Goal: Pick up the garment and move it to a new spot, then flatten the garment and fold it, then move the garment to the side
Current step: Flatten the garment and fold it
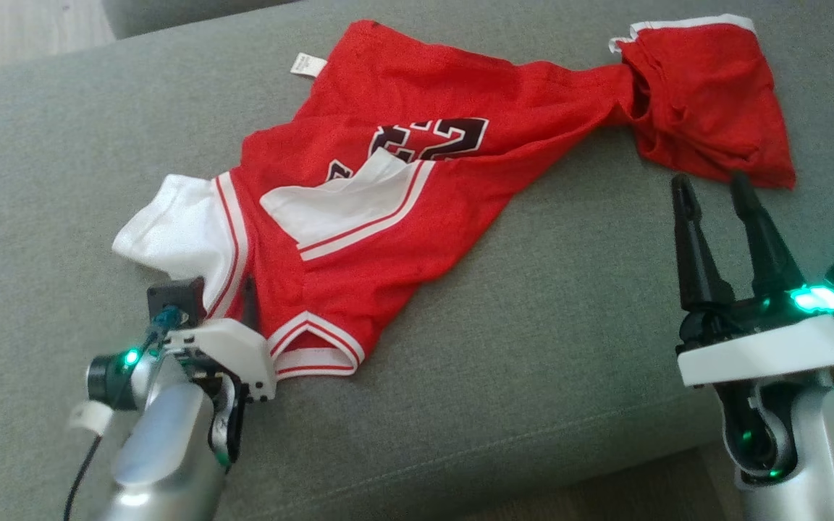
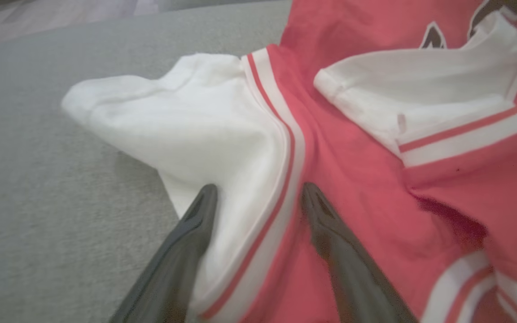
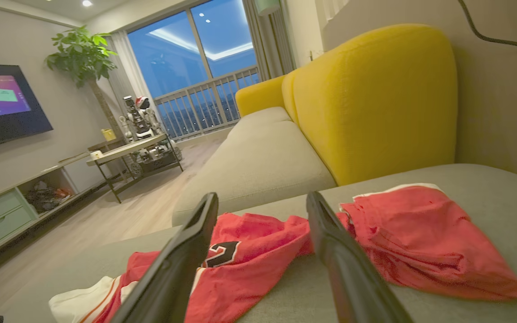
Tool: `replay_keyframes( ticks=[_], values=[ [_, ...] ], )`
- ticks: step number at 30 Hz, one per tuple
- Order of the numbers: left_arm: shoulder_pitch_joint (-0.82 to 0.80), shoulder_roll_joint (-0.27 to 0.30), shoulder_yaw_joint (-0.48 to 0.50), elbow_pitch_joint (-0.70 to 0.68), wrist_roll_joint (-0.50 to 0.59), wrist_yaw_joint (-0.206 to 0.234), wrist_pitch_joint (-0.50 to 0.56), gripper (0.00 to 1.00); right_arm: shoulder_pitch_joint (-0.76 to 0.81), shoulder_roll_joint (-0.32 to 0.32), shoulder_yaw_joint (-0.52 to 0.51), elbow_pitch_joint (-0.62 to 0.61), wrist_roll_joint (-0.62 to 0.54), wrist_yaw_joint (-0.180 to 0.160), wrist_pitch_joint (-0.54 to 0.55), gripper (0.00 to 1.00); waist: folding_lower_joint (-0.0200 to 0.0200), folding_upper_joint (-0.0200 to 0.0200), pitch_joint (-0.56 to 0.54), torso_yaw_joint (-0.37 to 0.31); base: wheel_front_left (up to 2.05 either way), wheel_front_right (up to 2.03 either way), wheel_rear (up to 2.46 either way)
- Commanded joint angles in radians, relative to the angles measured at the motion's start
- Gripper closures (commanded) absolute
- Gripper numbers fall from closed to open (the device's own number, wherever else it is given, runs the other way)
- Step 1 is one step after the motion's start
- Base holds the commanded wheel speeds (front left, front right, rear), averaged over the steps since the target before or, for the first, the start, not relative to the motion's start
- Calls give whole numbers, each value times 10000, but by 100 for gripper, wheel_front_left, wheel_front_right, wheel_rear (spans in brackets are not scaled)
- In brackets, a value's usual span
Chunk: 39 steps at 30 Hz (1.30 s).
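Operator: Step in hand, head view?

Technician: Judged as the first pick-up. The garment [image 1: 388,217] lies twisted across the sofa [image 1: 533,347], with the sleeve [image 1: 171,231] at the near left and the bunched end [image 1: 706,94] at the far right. The left gripper [image 1: 232,300] is down at the sleeve edge. The right gripper [image 1: 710,184] stands released just short of the bunched end, apart from the cloth. Neither holds anything.

Operator: Left wrist view?

Technician: The left gripper [image 2: 258,188] is spread wide. One finger is over the sleeve [image 2: 173,125], the other over red cloth, with the trim [image 2: 287,148] between them. Procedure: press the tips into the cloth, then close so the trim and both layers gather between the pads. A shallow bite would likely catch one layer only.

Operator: Right wrist view?

Technician: The right gripper [image 3: 263,197] is released above the sofa. The twisted neck of the garment [image 3: 249,255] lies between its fingers in line of sight, and the bunched end [image 3: 420,237] is to the right of them. Contact cannot be confirmed. Procedure: lower onto the bunched end and grasp a thick fold. Lift both ends together to keep the garment off the sofa during transfer.
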Motion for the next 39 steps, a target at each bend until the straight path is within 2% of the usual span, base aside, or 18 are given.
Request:
replay_keyframes(
  ticks=[1, 3, 6, 10, 18, 22, 24, 25, 26, 27, 31, 35, 39],
  values=[
    [-519, 329, 193, -144, 144, -68, -72, 100, -207, 42, 174, -289, 134, -2, -138, 0, -1, 0, 76, -82, 0, 0, 0],
    [-776, 508, 76, -28, 298, -153, -163, 100, -275, 42, 208, -212, 192, -2, -194, 0, -1, 0, 120, -150, 0, 0, 0],
    [-1254, 909, 65, -154, 567, 14, -374, 100, -342, 43, 250, -142, 242, -2, -282, 0, -1, 0, 179, -234, 0, 0, 0],
    [-2149, 1771, -185, -400, 1100, -153, -197, 100, -459, 44, 242, -7, 252, -2, -434, 0, -1, 0, 288, -348, 0, 0, 0],
    [-4856, 4135, -1347, -375, 2548, -2025, 1517, 100, -1058, 44, 372, 434, 376, -2, -791, 0, -1, 0, 741, -759, 0, 0, 0],
    [-5819, 4813, -1779, 123, 2817, -2476, 2047, 100, -1435, 44, 565, 774, 516, -2, -989, 0, -1, 0, 979, -1038, 0, 0, 0],
    [-6029, 4846, -2100, 432, 2869, -2573, 2300, 100, -1553, 44, 676, 934, 553, -2, -1106, 0, -1, 0, 1079, -1122, 0, 0, 0],
    [-6069, 4827, -2218, 656, 2834, -2600, 2498, 80, -1596, 44, 736, 1013, 572, -2, -1151, 0, -1, 0, 1135, -1155, 0, 0, 0],
    [-6089, 4781, -2310, 861, 2770, -2618, 2641, 26, -1639, 45, 798, 1086, 599, -2, -1193, 0, -1, 0, 1194, -1188, 0, 0, 0],
    [-6119, 4720, -2317, 1047, 2650, -2627, 2701, 0, -1684, 45, 854, 1154, 619, -2, -1230, 0, -1, 0, 1259, -1213, 0, 0, 0],
    [-6237, 4500, -2165, 1489, 2320, -2568, 2592, 0, -1803, 45, 966, 1306, 658, -2, -1331, 0, -1, 0, 1384, -1231, 0, 0, 0],
    [-6465, 4177, -1946, 1733, 2062, -2199, 1964, 0, -1859, 45, 946, 1400, 624, -2, -1401, 0, -1, 0, 1422, -1047, 0, 0, 0],
    [-6656, 3774, -1464, 1605, 1553, -1736, 884, 0, -1840, 45, 839, 1450, 491, -2, -1416, 0, -1, 0, 1203, -658, 0, 0, 0]
  ],
)
